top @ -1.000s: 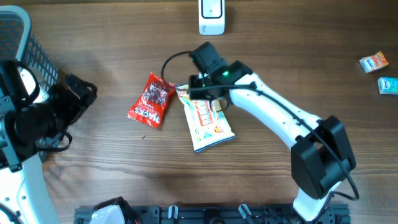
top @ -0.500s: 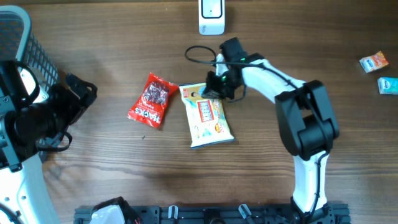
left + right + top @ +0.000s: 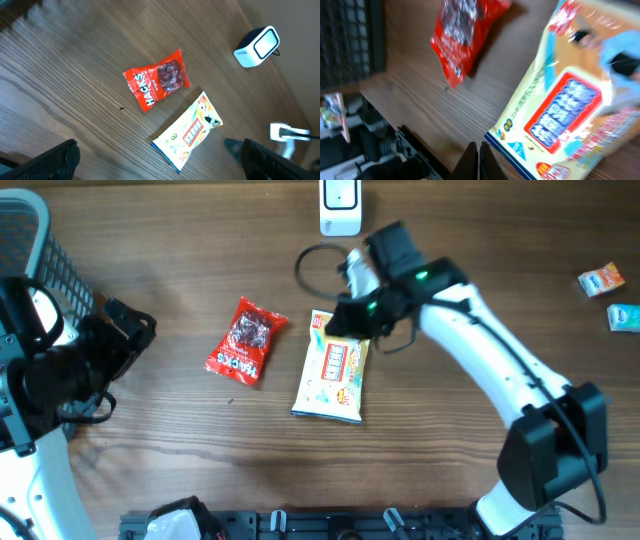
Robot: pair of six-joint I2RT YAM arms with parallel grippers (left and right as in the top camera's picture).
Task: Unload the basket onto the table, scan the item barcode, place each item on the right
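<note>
On a wood-grain desk (image 3: 200,450), the left gripper (image 3: 159,152) hangs with its jaws spread wide, holding nothing. The right gripper (image 3: 345,320) has its jaws shut and empty above a yellow snack pouch (image 3: 333,370). A red HACKS packet (image 3: 245,340) lies to their left, the white scanner (image 3: 340,205) beyond.

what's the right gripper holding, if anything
The right gripper appears shut on nothing, with the yellow snack packet lying free below it.
</note>
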